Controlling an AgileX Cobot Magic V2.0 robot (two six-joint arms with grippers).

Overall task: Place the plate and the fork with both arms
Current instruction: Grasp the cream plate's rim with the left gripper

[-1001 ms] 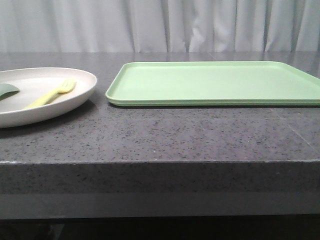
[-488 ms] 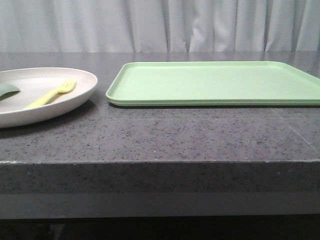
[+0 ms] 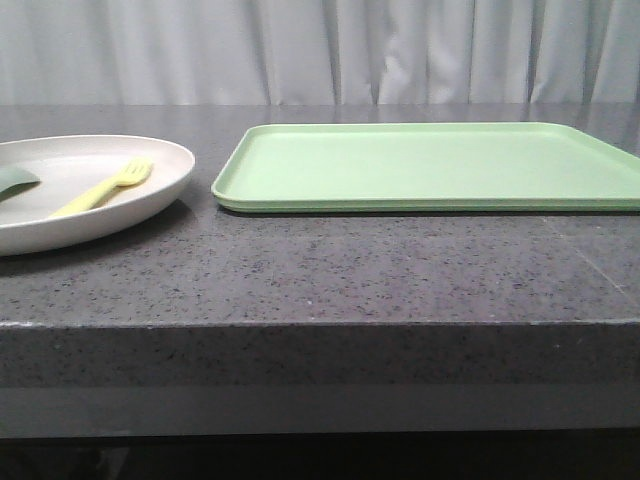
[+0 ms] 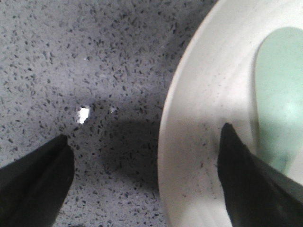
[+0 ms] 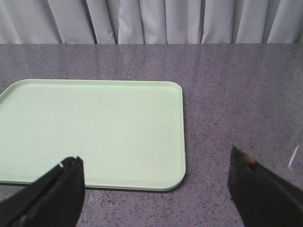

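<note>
The off-white plate (image 3: 150, 195) sits at the table's left, cut off by the front view's edge. The pale-yellow fork (image 3: 105, 187) lies on it, tines toward the back. Neither gripper shows in the front view. In the left wrist view my left gripper (image 4: 146, 135) is open and empty, low over the plate's rim (image 4: 199, 118). One finger is over the table and the other is over the plate. In the right wrist view my right gripper (image 5: 155, 156) is open and empty, above the near right corner of the tray (image 5: 90, 127).
A flat light-green tray (image 3: 430, 165) lies at the middle and right of the dark speckled table (image 3: 320, 270). A small grey-green spoon-like utensil (image 3: 15, 182) lies on the plate, also seen in the left wrist view (image 4: 279, 94). A pale curtain hangs behind.
The grey-green utensil's visible part looks slightly flatter than a second ago. The plate, fork and tray have not moved.
</note>
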